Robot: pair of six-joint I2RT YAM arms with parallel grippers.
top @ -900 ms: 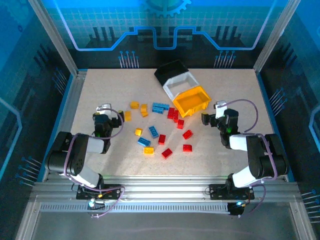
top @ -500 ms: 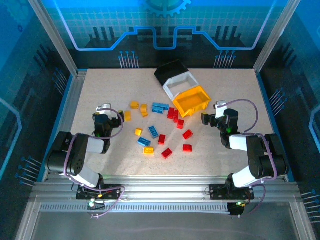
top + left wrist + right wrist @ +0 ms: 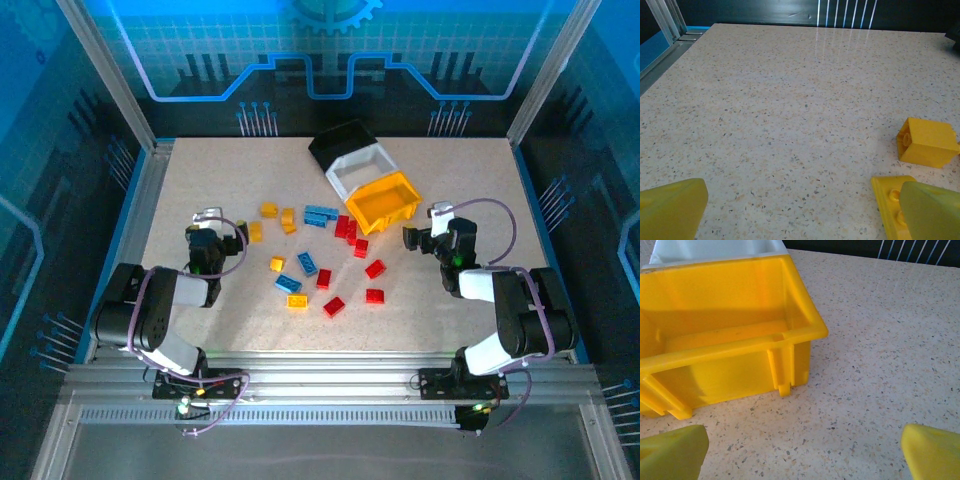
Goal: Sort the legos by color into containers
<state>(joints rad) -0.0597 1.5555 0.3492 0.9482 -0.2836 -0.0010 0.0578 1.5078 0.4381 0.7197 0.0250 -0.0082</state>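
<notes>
Red, blue and yellow-orange legos (image 3: pixel 322 262) lie scattered mid-table. Three bins stand nested in a diagonal row behind them: black (image 3: pixel 338 142), white (image 3: pixel 358 170), yellow (image 3: pixel 384 201). My left gripper (image 3: pixel 218 233) rests low at the left, open, with nothing between its yellow fingers (image 3: pixel 672 207). Two yellow bricks lie near its right finger, one (image 3: pixel 926 142) ahead and one (image 3: pixel 891 204) right beside it. My right gripper (image 3: pixel 420 236) sits low at the right, open and empty, facing the yellow bin (image 3: pixel 725 332), with the white bin (image 3: pixel 715 249) behind.
A metal frame rail (image 3: pixel 140 200) borders the table on the left and another (image 3: pixel 530 200) on the right. Bare speckled tabletop (image 3: pixel 230 170) lies at the back left and in front of the right gripper (image 3: pixel 870 350).
</notes>
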